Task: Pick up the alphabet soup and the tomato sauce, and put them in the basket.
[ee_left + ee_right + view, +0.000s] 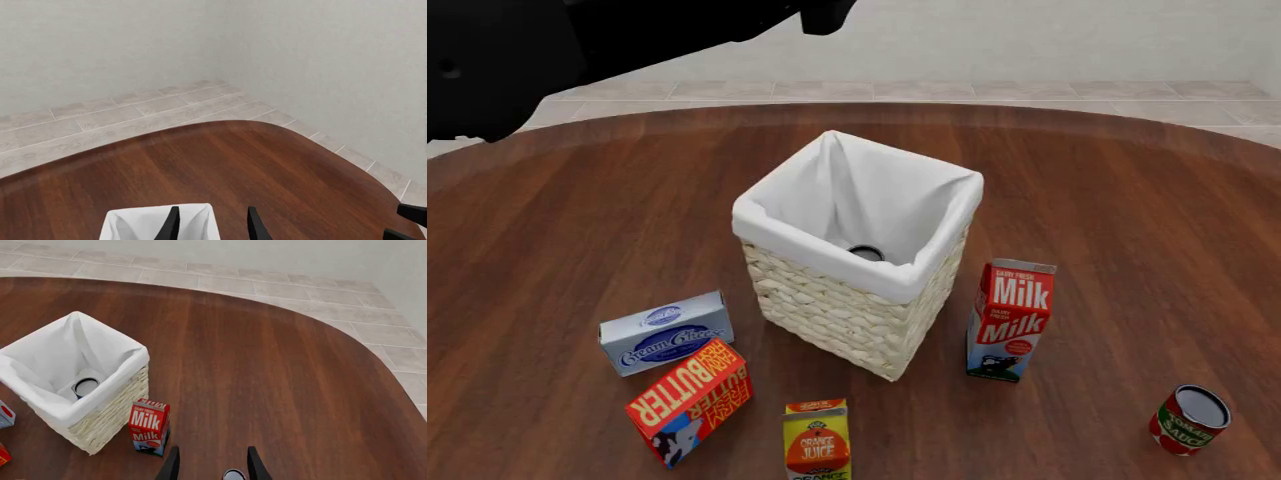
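Right claw [212,467]: fingers apart and gripping nothing, as I read it from its wrist view, where it was nearest the lens; it does not show in the front view.
Tomato sauce [1189,420]: upright on the bench [1121,200], not yet picked. A grey can top [233,474] sat right between the right claw's fingers, which I took to be this can directly below the claw.
Alphabet soup [866,252]: I judged this done. A grey metal top lay at the bottom of the basket, also seen as [85,386], off to the side of the right claw. No label showed, so I inferred its identity.
Basket [827,300]: upright mid-bench, its white lining just under the left claw.
Left claw [212,225]: fingers apart, empty, hanging over the basket's rim; the arm was only a dark bulk in the front view.
Milk carton [1010,320]: standing just beside the basket, between it and the right claw.
Remaining: close on the tomato sauce, lift it, carry it over the milk carton and drop it in the basket.
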Controlling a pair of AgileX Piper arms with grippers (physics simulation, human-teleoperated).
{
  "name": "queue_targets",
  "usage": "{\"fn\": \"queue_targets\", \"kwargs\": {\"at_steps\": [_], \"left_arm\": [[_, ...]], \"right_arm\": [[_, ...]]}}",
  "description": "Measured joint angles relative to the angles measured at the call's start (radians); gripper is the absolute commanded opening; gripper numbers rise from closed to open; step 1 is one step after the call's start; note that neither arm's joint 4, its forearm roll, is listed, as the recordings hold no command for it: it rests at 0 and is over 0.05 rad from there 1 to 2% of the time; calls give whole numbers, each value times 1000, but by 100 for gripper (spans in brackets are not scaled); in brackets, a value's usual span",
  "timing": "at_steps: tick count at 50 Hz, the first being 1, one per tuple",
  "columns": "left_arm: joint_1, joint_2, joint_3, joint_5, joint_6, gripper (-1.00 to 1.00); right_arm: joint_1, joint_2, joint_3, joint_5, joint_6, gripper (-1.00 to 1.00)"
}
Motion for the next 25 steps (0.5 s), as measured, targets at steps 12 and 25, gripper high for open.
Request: {"fn": "queue_targets", "kwargs": {"at_steps": [12,25], "left_arm": [[0,0,0,0,0,100],[0,0,0,0,0,100]], "right_arm": [[-64,26,-11,75,4,100],[-143,-1,42,143,36,100]]}}
